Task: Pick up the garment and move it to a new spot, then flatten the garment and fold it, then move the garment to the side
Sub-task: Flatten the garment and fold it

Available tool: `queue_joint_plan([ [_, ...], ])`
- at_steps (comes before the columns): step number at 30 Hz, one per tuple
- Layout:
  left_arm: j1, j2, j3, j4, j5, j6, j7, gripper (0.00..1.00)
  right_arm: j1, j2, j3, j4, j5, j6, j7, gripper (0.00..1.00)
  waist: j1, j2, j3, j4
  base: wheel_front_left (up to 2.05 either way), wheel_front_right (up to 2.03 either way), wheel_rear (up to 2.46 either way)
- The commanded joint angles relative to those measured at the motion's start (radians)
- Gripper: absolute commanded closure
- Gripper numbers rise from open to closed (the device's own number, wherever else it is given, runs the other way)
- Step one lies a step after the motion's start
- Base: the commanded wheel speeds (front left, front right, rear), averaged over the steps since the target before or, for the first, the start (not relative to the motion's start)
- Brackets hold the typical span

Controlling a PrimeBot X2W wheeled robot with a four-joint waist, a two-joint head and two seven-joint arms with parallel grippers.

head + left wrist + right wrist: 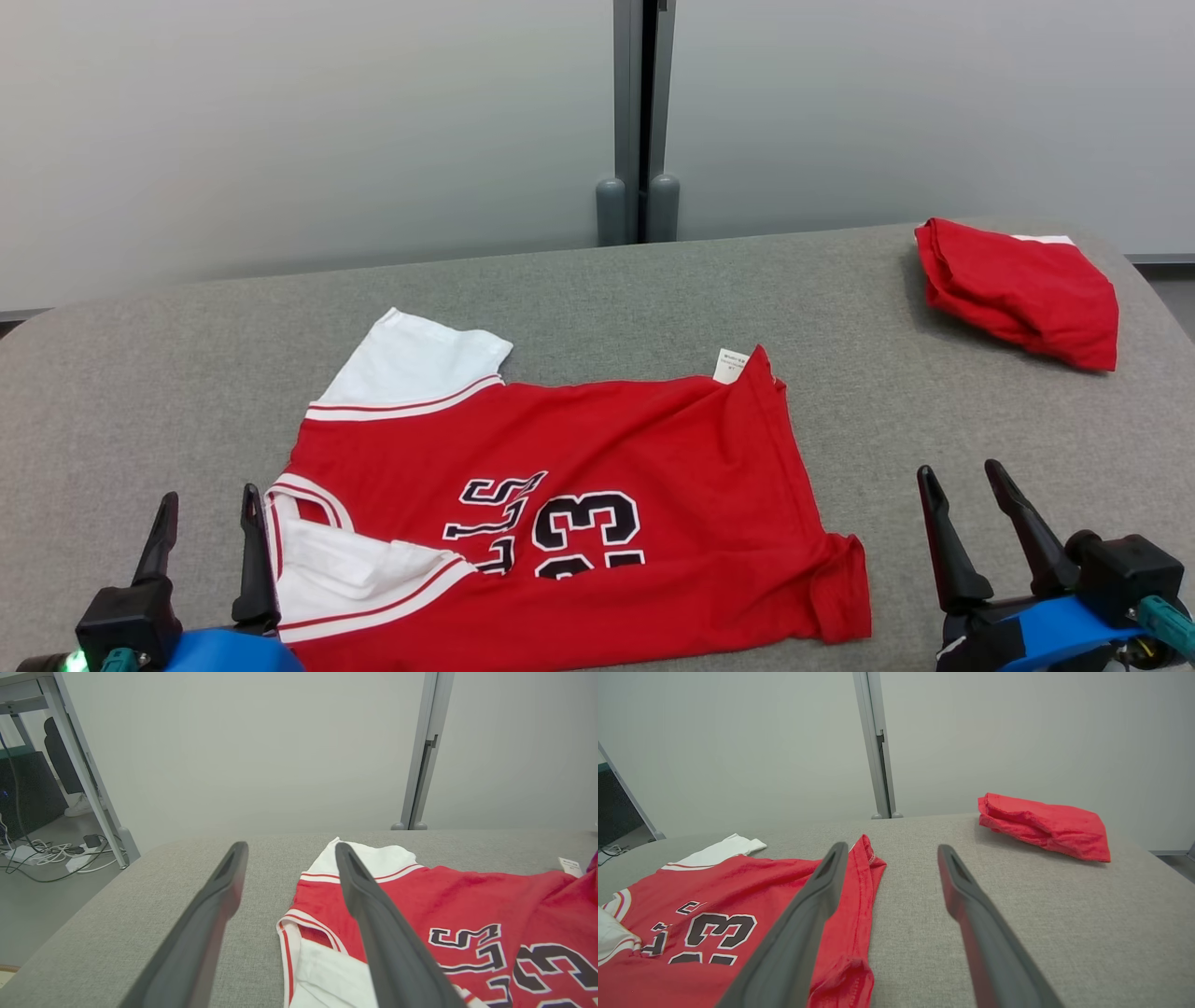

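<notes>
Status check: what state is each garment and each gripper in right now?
Red jersey: spread mostly flat on the table, one hem corner curled, near side folded over part of the print.
Second red garment: folded in a bundle, far right.
Left gripper: open, empty.
Right gripper: open, empty.

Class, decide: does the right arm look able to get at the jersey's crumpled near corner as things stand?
Probably yes: the crumpled corner of the jersey lies just left of the right arm, whose jaws stand open and empty, with bare table between.
</notes>
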Motion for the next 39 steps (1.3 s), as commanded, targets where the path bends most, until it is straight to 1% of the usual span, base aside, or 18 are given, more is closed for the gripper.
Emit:
queue_joint_plan([
  [1,0.002,0.007,0.000,-0.001,-0.007,0.006,0.003,0.00,0.004,0.004,0.001,0.004,-0.003,0.000,0.004,0.00,0.0000,0.0000,0.002,-0.001,0.00,0.00,0.00],
  [4,-0.028,0.010,-0.002,0.003,-0.014,0.001,0.007,0.00,-0.018,-0.004,0.006,0.008,-0.001,0.000,0.008,0.00,0.0000,0.0000,0.008,-0.002,0.00,0.00,0.00],
  [8,-0.107,0.033,-0.005,0.009,-0.014,-0.020,0.022,0.00,-0.084,-0.027,0.029,0.015,0.009,0.000,0.020,0.00,0.0000,0.0000,0.035,-0.004,0.00,0.00,0.00],
  [12,-0.251,0.066,-0.015,0.026,-0.007,-0.053,0.052,0.00,-0.200,-0.058,0.071,0.039,0.018,0.000,0.043,0.00,0.0000,0.0000,0.085,-0.011,0.00,0.00,0.00],
  [19,-0.555,0.121,-0.057,0.112,0.005,-0.125,0.136,0.00,-0.422,-0.101,0.141,0.095,0.049,0.000,0.070,0.00,0.0000,0.0000,0.223,-0.035,0.00,0.00,0.00],
  [25,-0.798,0.150,-0.111,0.236,0.022,-0.168,0.228,0.00,-0.572,-0.118,0.206,0.148,0.079,0.000,0.067,0.00,0.0000,0.0000,0.348,-0.063,0.00,0.00,0.00],
  [30,-0.946,0.165,-0.172,0.381,0.026,-0.189,0.302,0.00,-0.651,-0.124,0.250,0.176,0.101,0.000,0.039,0.00,0.0000,0.0000,0.430,-0.088,0.00,0.00,0.00],
  [34,-1.018,0.180,-0.229,0.500,0.027,-0.198,0.350,0.00,-0.696,-0.127,0.276,0.195,0.117,0.000,0.017,0.00,0.0000,0.0000,0.478,-0.106,0.00,0.00,0.00],
  [36,-1.047,0.173,-0.250,0.547,0.016,-0.202,0.361,0.00,-0.713,-0.130,0.288,0.204,0.122,0.000,0.006,0.00,0.0000,0.0000,0.496,-0.114,0.00,0.00,0.00],
  [37,-1.047,0.173,-0.250,0.547,0.016,-0.202,0.361,0.00,-0.713,-0.130,0.288,0.204,0.122,0.000,0.006,0.00,0.0000,0.0000,0.496,-0.114,0.00,0.00,0.00],
  [39,-1.074,0.178,-0.278,0.617,-0.001,-0.202,0.386,0.00,-0.734,-0.134,0.300,0.215,0.132,0.000,-0.006,0.00,0.0000,0.0000,0.516,-0.123,0.00,0.00,0.00],
])
